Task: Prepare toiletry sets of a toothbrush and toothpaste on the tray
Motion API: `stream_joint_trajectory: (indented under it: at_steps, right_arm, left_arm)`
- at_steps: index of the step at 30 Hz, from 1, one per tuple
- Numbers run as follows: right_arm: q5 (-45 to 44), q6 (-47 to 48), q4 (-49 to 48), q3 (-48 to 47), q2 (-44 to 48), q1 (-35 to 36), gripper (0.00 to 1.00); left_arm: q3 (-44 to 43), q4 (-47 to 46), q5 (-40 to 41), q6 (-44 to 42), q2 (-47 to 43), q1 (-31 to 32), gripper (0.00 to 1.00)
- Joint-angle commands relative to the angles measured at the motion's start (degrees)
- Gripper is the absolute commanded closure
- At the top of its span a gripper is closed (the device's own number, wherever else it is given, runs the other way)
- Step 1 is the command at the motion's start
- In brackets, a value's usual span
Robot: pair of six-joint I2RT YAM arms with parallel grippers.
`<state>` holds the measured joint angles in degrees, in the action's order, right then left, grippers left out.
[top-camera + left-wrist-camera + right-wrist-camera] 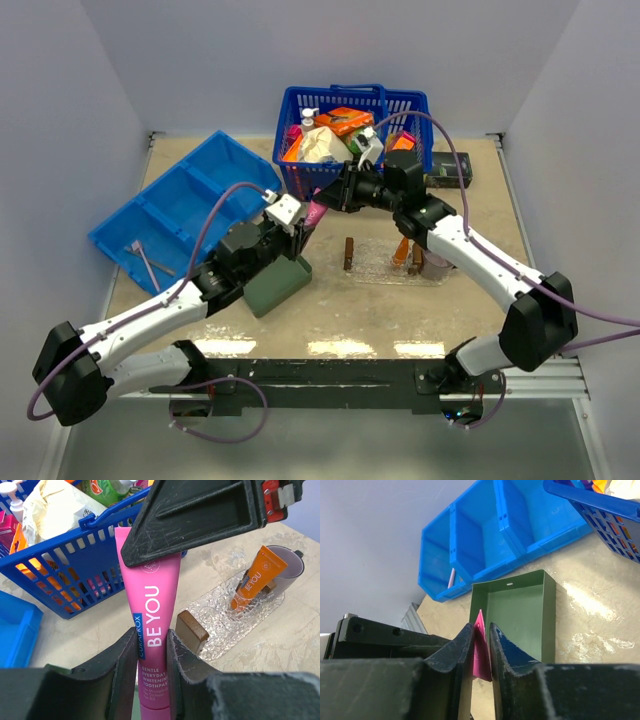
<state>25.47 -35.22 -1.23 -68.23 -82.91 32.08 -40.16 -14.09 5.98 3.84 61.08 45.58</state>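
Observation:
The pink toothpaste (316, 213) (152, 605) hangs in the air between the two arms. My left gripper (302, 227) (152, 645) is shut on its lower body. My right gripper (330, 196) (481, 635) has its fingers pressed on the flat crimped end (481, 652). The clear tray (378, 271) (220, 630) with brown handles lies right of centre. The orange toothpaste (401, 250) (255, 577) rests on it, leaning on the far handle. A slim purple toothbrush (147, 262) lies in the blue divided bin (170, 215).
A dark green square tray (275, 285) (520, 610) sits below the held tube. The blue basket (355, 130) (65, 565), full of packets and bottles, stands at the back. A purple mug (436, 264) (289, 566) is by the tray's right end. A black box (450, 170) lies beside the basket.

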Motion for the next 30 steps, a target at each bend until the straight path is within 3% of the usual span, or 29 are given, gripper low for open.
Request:
stream_joint_trajectory:
  at_steps: [1,4,8,9,12,17,20,22,30]
  right_arm:
    - [1.6,-0.4,-2.1,-0.3,0.4,-0.1,0.89]
    - [1.6,-0.4,-2.4,-0.2,0.5,-0.1,1.0]
    - [1.3,-0.2,-3.3,0.4,1.3,-0.1,1.0]
    - [1.3,-0.1,-3.5,0.5,1.4,-0.1,1.0]
    - [1.3,0.7,-3.6,0.9,1.9,-0.2,1.0]
    - [2.4,3.3,-2.1,0.5,2.7,-0.2,1.0]
    - [3.4,6.2,-0.8,-0.1,3.9,-0.3,1.0]
    - [5.0,8.2,-0.5,-0.2,5.1,-0.3,1.0]
    - [12.8,13.2,0.5,-0.6,8.4,-0.4,1.0]
  left_arm:
    - [-0.1,-6.0,-0.1,0.1,-1.9,0.4,0.68]
    - [-0.2,-6.0,0.2,0.3,-1.8,0.4,0.62]
    - [-0.6,-5.3,0.5,0.6,-1.7,0.4,0.39]
    - [-0.8,-5.3,0.5,0.9,-1.8,0.4,0.25]
    - [-1.1,-5.3,-0.7,1.2,-1.9,0.2,0.09]
    - [-2.9,-4.1,-11.8,2.2,-1.6,-2.5,0.04]
    - [-4.3,-5.4,-25.5,5.3,-0.9,-10.0,0.03]
    - [-5.6,-5.5,-32.1,5.8,-0.1,-11.3,0.03]
    - [-9.8,-1.8,-46.6,5.0,3.2,-13.2,0.02]
